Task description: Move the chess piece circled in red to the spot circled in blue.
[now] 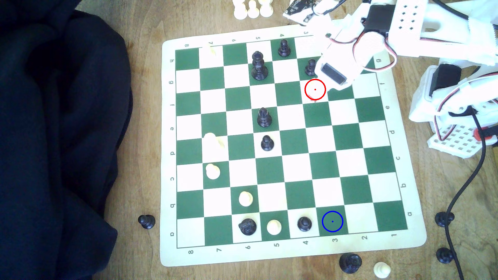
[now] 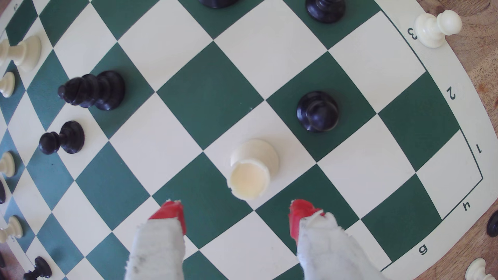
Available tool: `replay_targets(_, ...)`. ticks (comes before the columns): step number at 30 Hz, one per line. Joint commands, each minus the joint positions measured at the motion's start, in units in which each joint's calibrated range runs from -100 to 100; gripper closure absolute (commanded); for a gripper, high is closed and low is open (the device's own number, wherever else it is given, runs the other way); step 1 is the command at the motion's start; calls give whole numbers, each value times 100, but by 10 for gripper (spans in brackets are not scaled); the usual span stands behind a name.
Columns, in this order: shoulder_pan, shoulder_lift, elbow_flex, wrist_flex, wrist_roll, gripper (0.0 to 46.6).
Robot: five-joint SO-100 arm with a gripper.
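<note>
Cream chess piece (image 2: 252, 168) beyond open-jawed gripper (image 2: 235, 215)

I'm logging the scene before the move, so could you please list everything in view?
chessboard: one, green and white, on the wooden table
chess piece: one, cream, on the red-ringed white square, just ahead of the claw
spot: one, dark green square ringed blue, row a, bare
black pieces on board: seven
other cream pieces on board: five
black pieces off board: five, on the table, four around the row-a end, one by the h1 corner
cream pieces off board: six, four past the row-h end, one past row a, one past the 1 edge near g
cloth: one, dark navy, exterior view's left
cable: one, black, exterior view's right
arm: one, white
claw: one, white with red tips, open
</note>
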Motion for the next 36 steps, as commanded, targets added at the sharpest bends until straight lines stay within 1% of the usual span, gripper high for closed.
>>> replay_targets(1, -98, 96, -169, -133, -20, 264)
replay_targets(10, -82, 520, -232, -329, 39, 270)
replay_targets(17, -113, 817, -531, -428, 93, 273)
replay_targets(19, -153, 826, -531, -469, 137, 291)
replay_targets(33, -160, 877, -441, -976, 171, 287)
replay_targets(36, -168, 877, -431, -976, 171, 309)
